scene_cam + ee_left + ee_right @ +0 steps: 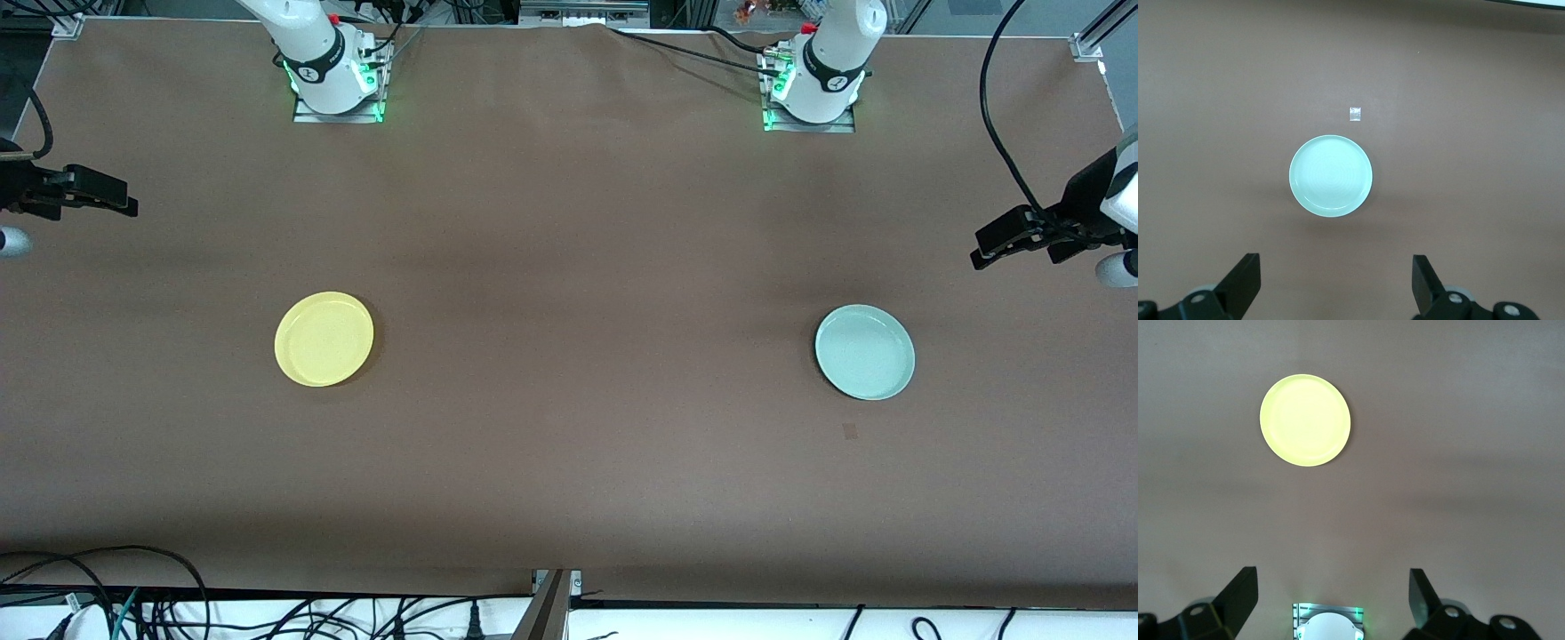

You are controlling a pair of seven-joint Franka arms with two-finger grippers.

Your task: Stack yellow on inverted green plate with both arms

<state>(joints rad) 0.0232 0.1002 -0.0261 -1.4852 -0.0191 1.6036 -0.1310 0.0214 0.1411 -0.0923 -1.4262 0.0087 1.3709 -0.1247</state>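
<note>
The yellow plate (324,339) (1305,420) lies flat on the brown table toward the right arm's end. The green plate (864,352) (1331,176) lies flat toward the left arm's end, hollow side up as far as I can see. My right gripper (123,203) (1331,581) hangs open and empty high over the table's edge at its own end, well away from the yellow plate. At the other end my left gripper (985,252) (1335,267) is also up in the air, open and empty, well away from the green plate.
A small square patch (850,431) (1354,115) sits on the table just nearer the front camera than the green plate. The right arm's base (336,80) (1328,627) and the left arm's base (813,89) stand along the table's back edge. Cables (178,613) lie below the front edge.
</note>
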